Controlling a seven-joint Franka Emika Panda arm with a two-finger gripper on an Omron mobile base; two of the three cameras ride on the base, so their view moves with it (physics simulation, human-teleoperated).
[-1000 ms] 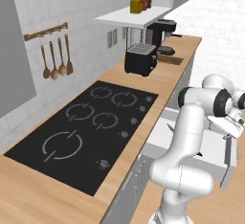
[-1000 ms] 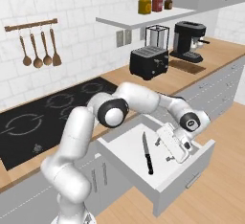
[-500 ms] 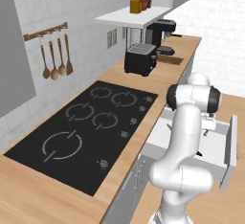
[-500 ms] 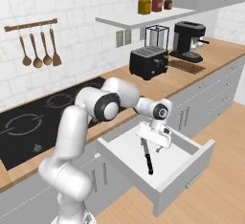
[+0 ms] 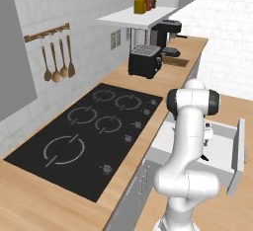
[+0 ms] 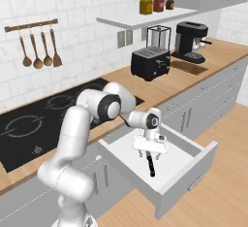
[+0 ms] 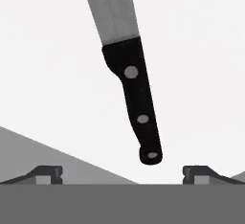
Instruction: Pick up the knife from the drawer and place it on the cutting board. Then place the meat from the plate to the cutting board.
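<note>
The gripper (image 6: 149, 153) is hanging over the pulled-out drawer (image 6: 186, 180) with its two fingers spread wide, gripping nothing. The knife (image 7: 130, 72) is lying flat on the drawer's white floor directly beneath the hand, its black three-rivet handle pointing toward the fingertips and its silver-grey blade running away from them. Handle and fingertips are standing apart. The cutting board (image 6: 188, 67) is sitting well away from the hand on the counter, in front of the coffee machine (image 6: 190, 41).

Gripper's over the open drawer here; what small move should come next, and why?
Probably lower straight down over the black handle. The gripper hangs open above the knife, which lies flat on the white floor of the drawer, its handle below and clear of the fingers and nothing gripped.
</note>
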